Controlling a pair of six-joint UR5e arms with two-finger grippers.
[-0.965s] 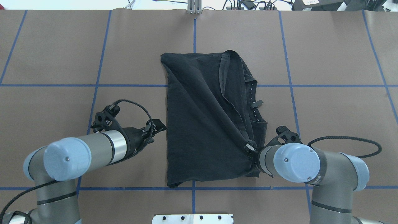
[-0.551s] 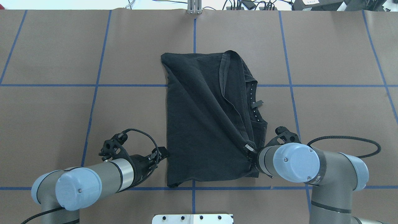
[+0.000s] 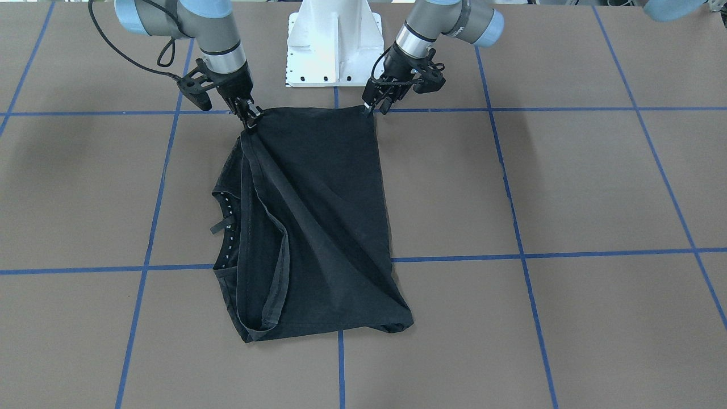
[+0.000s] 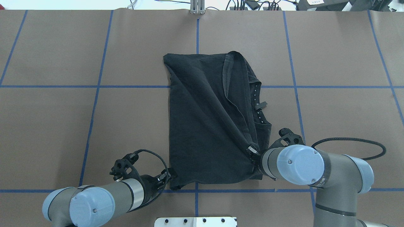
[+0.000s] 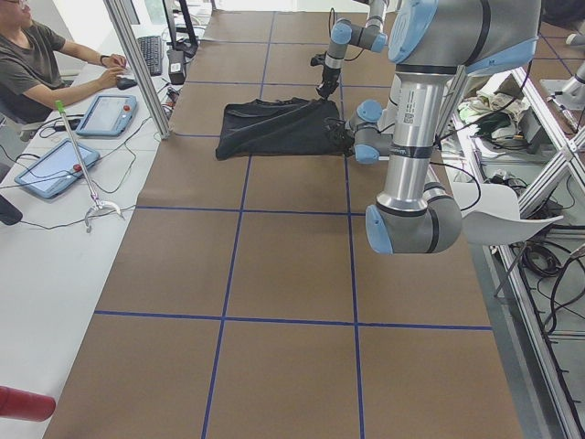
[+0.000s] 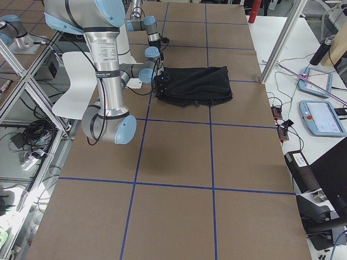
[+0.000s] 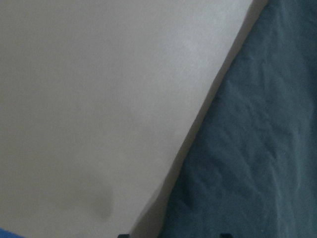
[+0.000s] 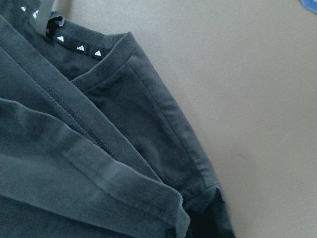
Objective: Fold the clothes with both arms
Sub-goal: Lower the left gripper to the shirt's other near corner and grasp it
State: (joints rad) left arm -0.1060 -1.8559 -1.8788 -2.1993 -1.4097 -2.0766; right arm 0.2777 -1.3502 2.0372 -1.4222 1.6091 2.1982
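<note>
The black T-shirt point(image 4: 205, 126) lies partly folded on the tabletop point(image 4: 341, 56), stretching away ahead of both end effectors. The right end effector point(image 4: 252, 150) is clenched on the shoulder beside the neckline at its tip, and a taut ridge of cloth runs off from it. The left end effector point(image 4: 170, 177) sits released, jaws apart, with a near corner just in front of it. The step in hand looks like securing that corner. Next, the left must close on the fabric, then both should lift and carry the near edge forward together.

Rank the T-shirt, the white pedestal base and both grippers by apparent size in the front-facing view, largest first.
1. T-shirt
2. White pedestal base, visible part only
3. Left gripper and right gripper: about alike, so not ranked against each other.
</note>
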